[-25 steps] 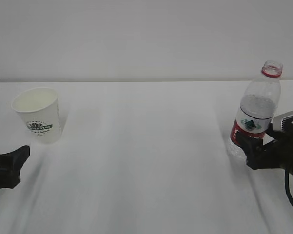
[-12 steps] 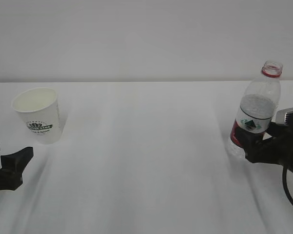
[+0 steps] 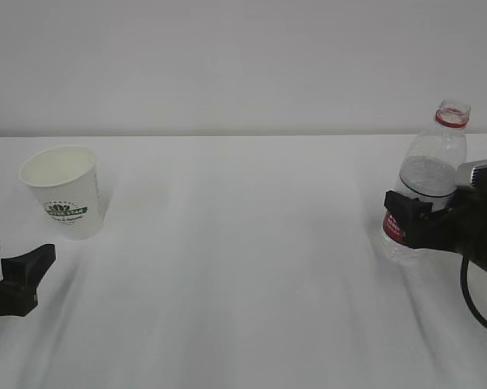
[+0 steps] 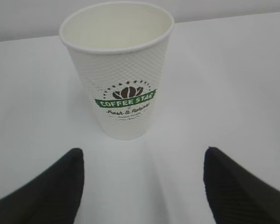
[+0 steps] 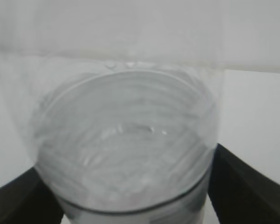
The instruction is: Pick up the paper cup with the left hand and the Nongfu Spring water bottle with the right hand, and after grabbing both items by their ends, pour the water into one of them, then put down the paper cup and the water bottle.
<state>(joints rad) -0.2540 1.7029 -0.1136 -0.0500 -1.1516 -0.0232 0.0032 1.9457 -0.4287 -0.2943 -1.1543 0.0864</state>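
Nothing is lifted yet: the small white tapered paper cup [image 3: 61,190] is standing at nine o'clock on the white counter [image 3: 243,267], the left gripper [image 3: 4,271] waiting wide-jawed, empty. The clear ribbed red-labelled water bottle [image 3: 428,182] is standing at three o'clock between the right gripper's [image 3: 417,220] wide jaws; grip unclear.

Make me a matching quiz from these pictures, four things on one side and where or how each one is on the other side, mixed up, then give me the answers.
Things
1. paper cup
2. water bottle
3. left gripper
4. right gripper

States
A. open, fingers on either side of the bottle's lower body
B. standing upright at the left of the table, empty inside, nothing touching it
C. open, short of the cup, nothing between its fingers
D. standing at the right of the table, no cap, partly filled

Pairs: 1-B, 2-D, 3-C, 4-A
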